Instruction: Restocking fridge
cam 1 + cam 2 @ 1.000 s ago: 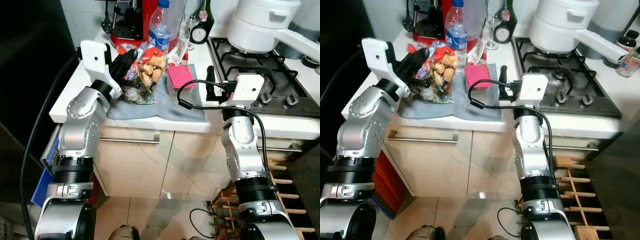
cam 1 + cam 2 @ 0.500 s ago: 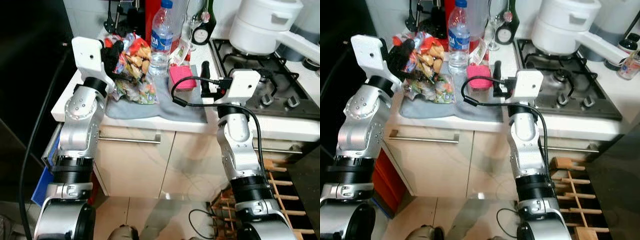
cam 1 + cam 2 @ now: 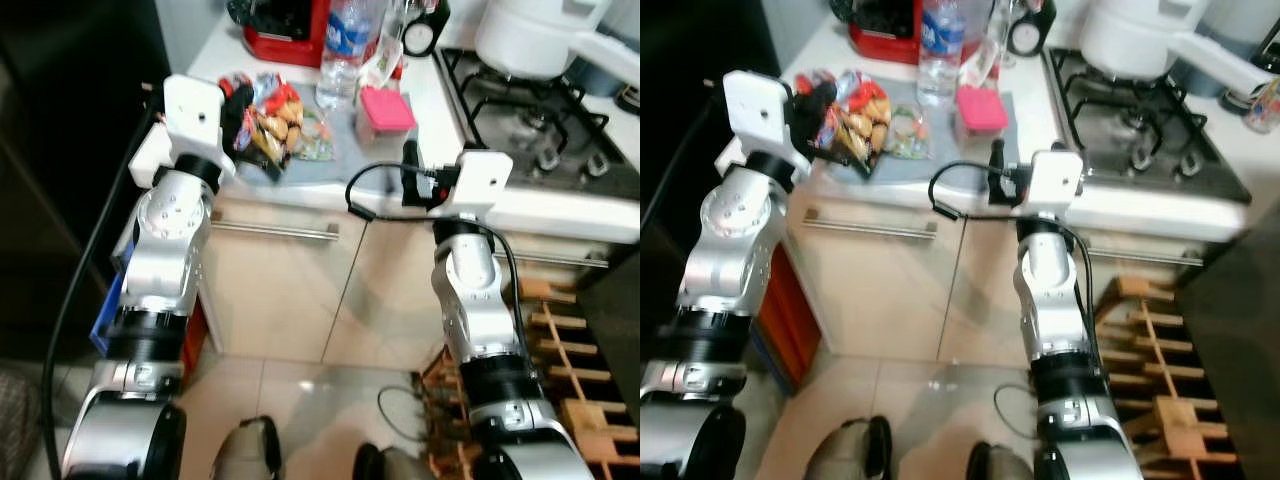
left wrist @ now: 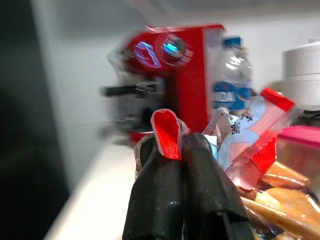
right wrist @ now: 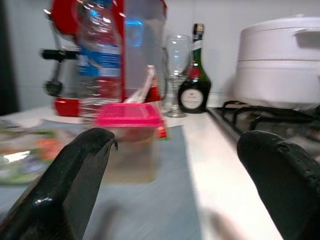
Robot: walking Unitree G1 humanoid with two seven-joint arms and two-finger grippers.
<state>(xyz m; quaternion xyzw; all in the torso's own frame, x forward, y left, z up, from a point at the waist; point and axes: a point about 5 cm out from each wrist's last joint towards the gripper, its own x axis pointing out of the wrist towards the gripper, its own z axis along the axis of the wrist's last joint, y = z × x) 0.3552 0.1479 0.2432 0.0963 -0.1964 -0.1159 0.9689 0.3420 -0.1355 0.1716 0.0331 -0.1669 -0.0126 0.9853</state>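
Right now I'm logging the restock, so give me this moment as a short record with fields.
Left gripper: shut on the clear plastic bag of snacks with red trim, raised at the counter's edge
Right gripper: open, holding nothing, aimed at the pink-lidded clear container
Grey cloth: on the white counter, under the container
Clear water bottle: upright, on the back part of the cloth

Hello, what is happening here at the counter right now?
The robot stands before the counter. Its left end effector is shut on a snack bag, holding it above the grey cloth. The right end effector is open and holds nothing, facing a pink-lidded box. A water bottle stands behind.
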